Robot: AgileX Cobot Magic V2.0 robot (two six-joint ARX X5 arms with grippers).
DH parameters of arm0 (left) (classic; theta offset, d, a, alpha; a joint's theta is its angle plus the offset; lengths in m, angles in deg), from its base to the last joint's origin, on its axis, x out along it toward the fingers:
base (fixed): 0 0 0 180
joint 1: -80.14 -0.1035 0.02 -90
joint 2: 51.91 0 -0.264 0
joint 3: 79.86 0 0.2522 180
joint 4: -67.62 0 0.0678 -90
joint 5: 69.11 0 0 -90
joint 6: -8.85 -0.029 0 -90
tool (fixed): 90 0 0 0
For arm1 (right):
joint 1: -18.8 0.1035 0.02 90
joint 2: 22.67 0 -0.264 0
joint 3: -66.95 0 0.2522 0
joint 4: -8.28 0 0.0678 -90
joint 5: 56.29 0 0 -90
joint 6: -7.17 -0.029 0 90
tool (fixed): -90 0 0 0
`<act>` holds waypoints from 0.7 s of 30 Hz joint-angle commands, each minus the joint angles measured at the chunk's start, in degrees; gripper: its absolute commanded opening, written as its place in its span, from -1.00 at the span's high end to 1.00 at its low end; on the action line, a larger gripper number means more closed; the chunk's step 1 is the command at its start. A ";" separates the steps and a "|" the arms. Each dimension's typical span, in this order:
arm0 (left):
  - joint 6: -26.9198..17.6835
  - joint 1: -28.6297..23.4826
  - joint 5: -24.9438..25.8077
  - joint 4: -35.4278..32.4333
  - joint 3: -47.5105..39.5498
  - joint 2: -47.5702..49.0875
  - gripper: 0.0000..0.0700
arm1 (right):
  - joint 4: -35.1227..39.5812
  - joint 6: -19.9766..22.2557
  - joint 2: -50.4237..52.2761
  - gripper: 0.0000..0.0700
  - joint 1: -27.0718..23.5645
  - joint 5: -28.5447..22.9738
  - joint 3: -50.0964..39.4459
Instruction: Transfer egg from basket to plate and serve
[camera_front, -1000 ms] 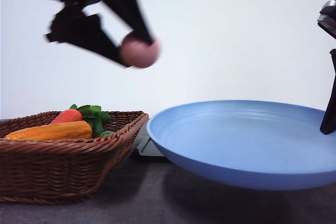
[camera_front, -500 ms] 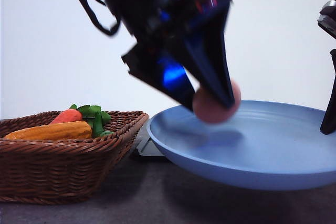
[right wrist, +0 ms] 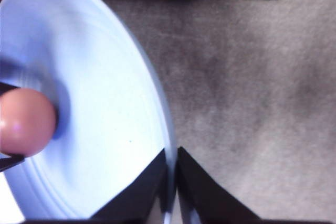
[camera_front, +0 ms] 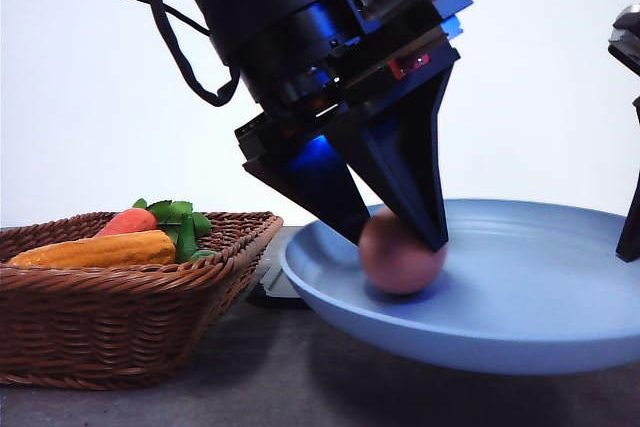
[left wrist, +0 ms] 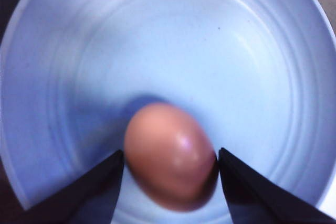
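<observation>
Front view: the left gripper (camera_front: 395, 237) has its fingers squeezed on the egg (camera_front: 400, 255), which sits inside the blue plate (camera_front: 520, 332). The right gripper (right wrist: 172, 174) pinches the plate's right rim. Left of it, the basket (camera_front: 120, 322) holds a carrot (camera_front: 128, 221).

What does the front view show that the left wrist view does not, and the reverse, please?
Front view: the basket holding a carrot and a yellow vegetable, and the left arm's body above the fingers.

Left wrist view: the plate's inner surface from above, with its faint rings.

Both: the egg on the plate, with the left gripper's fingers either side of it.
</observation>
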 commanded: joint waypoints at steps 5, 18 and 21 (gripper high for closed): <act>0.20 -0.07 -0.16 0.69 1.01 1.73 -0.07 | 0.44 -1.32 -0.87 1.00 -0.25 1.97 0.51; 0.18 -3.95 -3.32 7.25 1.03 19.11 -0.07 | 1.59 1.62 -17.22 1.00 -7.18 2.74 11.05; 0.20 -4.26 -5.02 8.77 1.03 23.98 -0.07 | 2.11 1.75 -22.75 1.00 -7.89 2.84 16.09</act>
